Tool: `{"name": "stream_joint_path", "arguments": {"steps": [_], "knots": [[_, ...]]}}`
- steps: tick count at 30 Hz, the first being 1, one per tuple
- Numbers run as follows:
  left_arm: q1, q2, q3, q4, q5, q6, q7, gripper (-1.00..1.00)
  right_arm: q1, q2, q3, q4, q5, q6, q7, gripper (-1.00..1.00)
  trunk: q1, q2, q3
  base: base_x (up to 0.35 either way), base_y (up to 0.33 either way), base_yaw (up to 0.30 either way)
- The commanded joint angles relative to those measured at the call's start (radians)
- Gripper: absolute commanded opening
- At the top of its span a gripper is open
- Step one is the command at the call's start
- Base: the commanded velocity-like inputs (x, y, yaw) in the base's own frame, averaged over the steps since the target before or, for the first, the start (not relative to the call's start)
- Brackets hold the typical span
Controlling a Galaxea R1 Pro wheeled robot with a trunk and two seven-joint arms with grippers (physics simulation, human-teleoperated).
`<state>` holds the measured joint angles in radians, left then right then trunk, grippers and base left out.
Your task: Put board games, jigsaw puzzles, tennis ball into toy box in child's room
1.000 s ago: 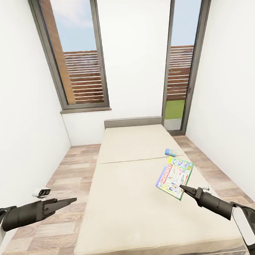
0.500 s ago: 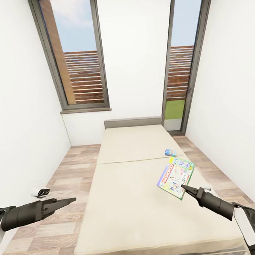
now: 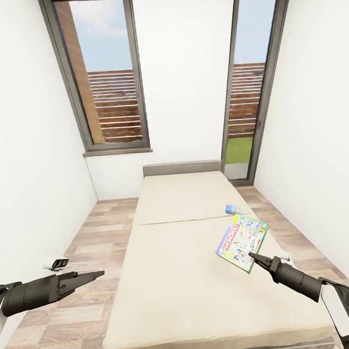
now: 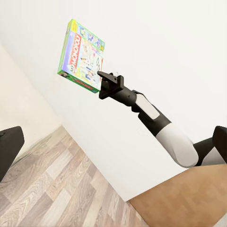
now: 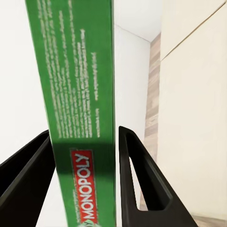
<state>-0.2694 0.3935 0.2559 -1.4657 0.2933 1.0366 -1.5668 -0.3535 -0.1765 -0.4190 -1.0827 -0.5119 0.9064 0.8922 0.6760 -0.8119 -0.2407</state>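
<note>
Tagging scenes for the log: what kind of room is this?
Likely a bedroom: a wide beige bed with a grey headboard, wood-plank floor and two tall windows. The right gripper holds a Monopoly box above the bed; a small blue box lies on the mattress.

The room is bright with even, soft daylight, and the two windows on the far wall are the light source. Shadows are very weak; the bed shows almost none. The white walls look nearly overexposed. The head view tilts upright lines near its edges. In the right wrist view the close box is slightly blurred.
</note>
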Motion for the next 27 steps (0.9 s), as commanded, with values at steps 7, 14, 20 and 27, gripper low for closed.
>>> {"name": "stream_joint_path", "arguments": {"steps": [7, 14, 20, 27], "knots": [[-0.001, 0.001, 0.0, 0.0, 0.0, 0.011, -0.004, 1.0, -0.001, 0.0, -0.002, 0.001, 0.001, 0.003, 0.005, -1.0, -0.015, 0.027, 0.011, 0.0, 0.0, 0.0], [-0.001, 0.0, 0.0, 0.001, -0.005, 0.011, -0.004, 1.0, -0.001, 0.0, -0.003, 0.001, 0.003, 0.003, 0.005, -1.0, -0.042, 0.076, 0.033, 0.0, 0.0, 0.0], [-0.012, 0.023, 0.007, 0.032, -0.056, 0.011, -0.004, 1.0, -0.001, -0.001, -0.02, 0.002, 0.003, 0.003, 0.005, -1.0, -0.065, 0.118, 0.052, 0.0, 0.0, 0.0], [-0.035, 0.048, 0.04, 0.103, -0.283, 0.006, 0.014, 1.0, -0.001, 0.0, -0.043, 0.01, 0.014, -0.002, 0.004, -1.0, -0.092, 0.167, 0.074, 0.0, 0.0, -0.007]]}}
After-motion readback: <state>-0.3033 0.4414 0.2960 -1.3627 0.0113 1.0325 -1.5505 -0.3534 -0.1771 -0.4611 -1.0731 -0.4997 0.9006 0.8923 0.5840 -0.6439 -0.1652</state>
